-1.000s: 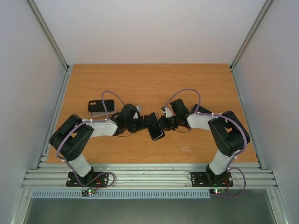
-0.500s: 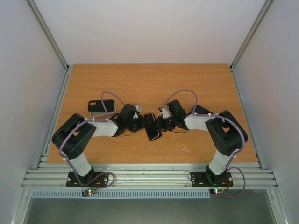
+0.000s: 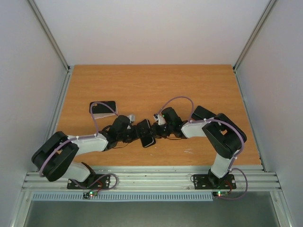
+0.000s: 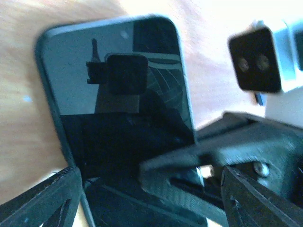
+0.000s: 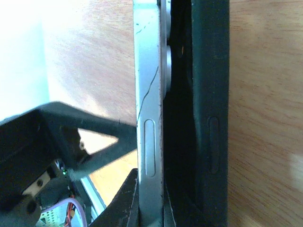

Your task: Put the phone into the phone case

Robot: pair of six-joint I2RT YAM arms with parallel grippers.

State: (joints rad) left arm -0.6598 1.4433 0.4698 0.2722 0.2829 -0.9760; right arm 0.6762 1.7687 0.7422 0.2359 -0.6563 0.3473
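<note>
Pressed together on the thin silver side of the phone (image 5: 149, 94), the right pincer (image 5: 151, 204) has a finger on either face of it. The phone sits between the two pincers over the near middle of the counter (image 3: 156, 80). Its dark glass is turned to the left wrist and its lenses face the phone case (image 5: 210, 118). Phone and phone case run side by side, close, with a dark gap between the phone's back and the shell. I judge the phone not yet seated, and I cannot tell whether any corner has caught.

The left pincer (image 4: 150, 179) is spread wide, with a finger standing either side of the phone's near end. Whether those fingers bear on the phone case or only straddle it, the pictures do not show.

Over the last second the whole knot has shifted. Both pincers have slid left and toward the counter's near edge, and the phone has gone with them. The left arm (image 3: 75, 144) has folded back with its elbow swung out low on the left, and the right arm (image 3: 208, 127) has reached after it. That reads as re-posing the pair, not as a press, so closing the gap is still to do.

Behind the left arm, well apart, a black flat object (image 3: 103, 108) lies where it lay.
</note>
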